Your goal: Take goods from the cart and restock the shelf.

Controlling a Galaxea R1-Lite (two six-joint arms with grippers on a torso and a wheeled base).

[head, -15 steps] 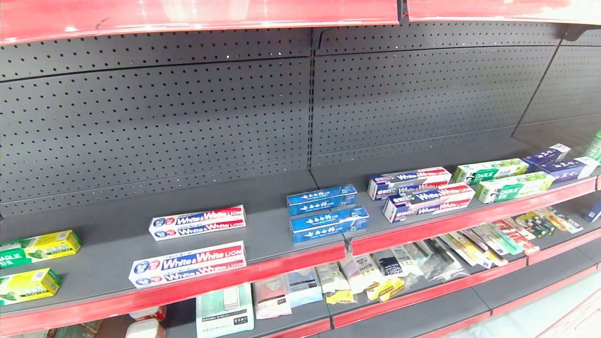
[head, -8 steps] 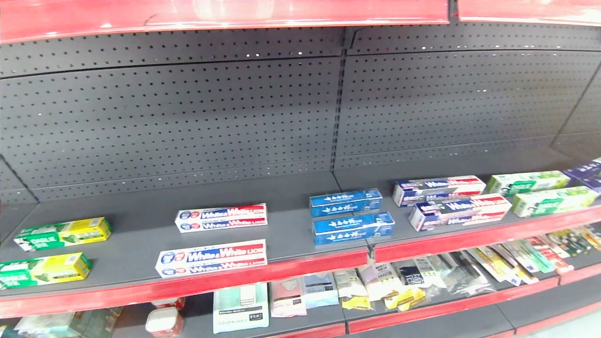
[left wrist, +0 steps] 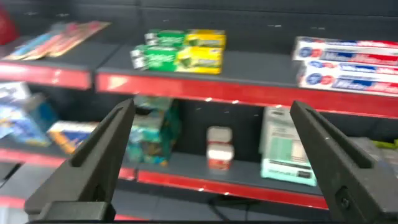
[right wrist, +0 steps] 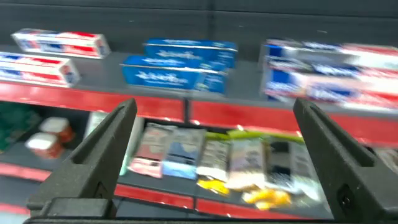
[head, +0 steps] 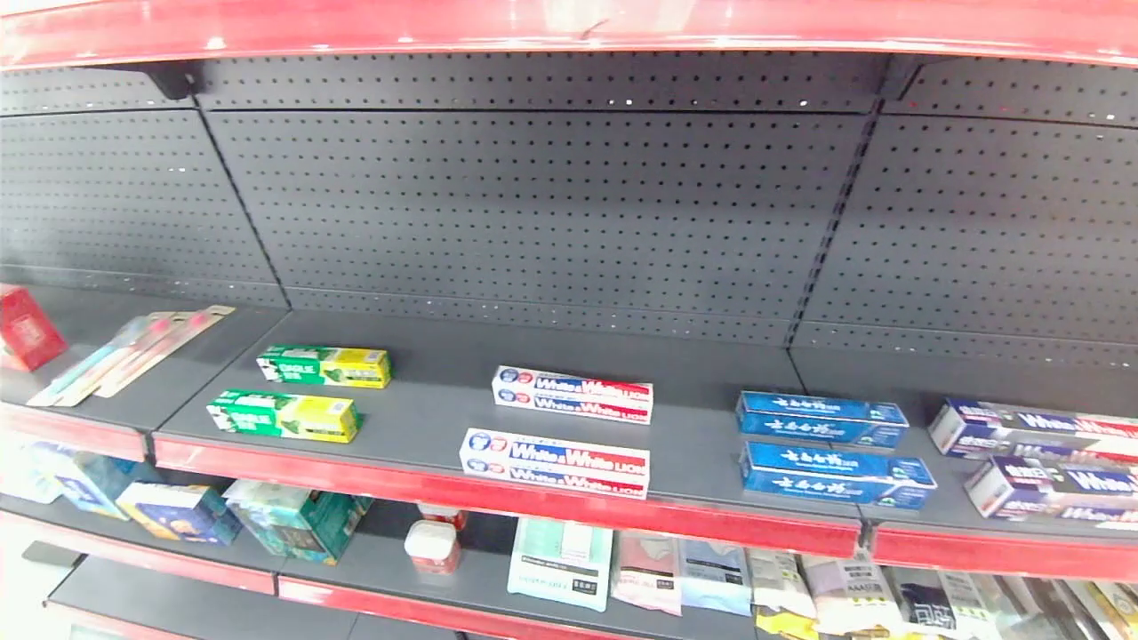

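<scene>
**Head view.** The shelf [head: 427,364] is dark grey with a red front edge and runs across the middle of the frame. I see the goods lying flat on it in pairs, 1 box behind the other.
- Left of centre: 2 green-and-yellow boxes [head: 284,415].
- Centre: 2 white-and-red boxes [head: 555,462].
- Right of centre: 2 blue boxes [head: 836,473].
- Right edge: 2 navy-and-white boxes [head: 1031,428], cut by the frame.

Each pair sits well apart from the next. At the left edge, on the neighbouring bay, toothbrush packs [head: 133,348] lie slantwise with a red box [head: 27,327] beside them. The lower shelf [head: 480,582] crosses the bottom of the frame. From left to right it carries teal boxes [head: 298,523], a small red-and-white jar [head: 433,545], a pale green pack [head: 560,562] and a row of flat packets [head: 711,578].

**Left wrist view.** The left gripper [left wrist: 212,106] is released, its 2 dark fingers spread wide apart. Beyond it on the shelf lie the green-and-yellow boxes [left wrist: 180,50], with the white-and-red boxes [left wrist: 348,62] to one side and the toothbrush packs [left wrist: 56,37] to the other. On the lower shelf beneath are the teal boxes [left wrist: 152,130], the jar [left wrist: 219,149] and the pale green pack [left wrist: 283,149].

**Right wrist view.** The right gripper [right wrist: 216,104] is released, with its fingers equally wide apart. Beyond it on the shelf the blue boxes [right wrist: 180,62] lie between the white-and-red boxes [right wrist: 50,53] and the navy-and-white boxes [right wrist: 329,71]. The flat packets [right wrist: 211,155] lie on the lower shelf beneath the blue boxes.
</scene>
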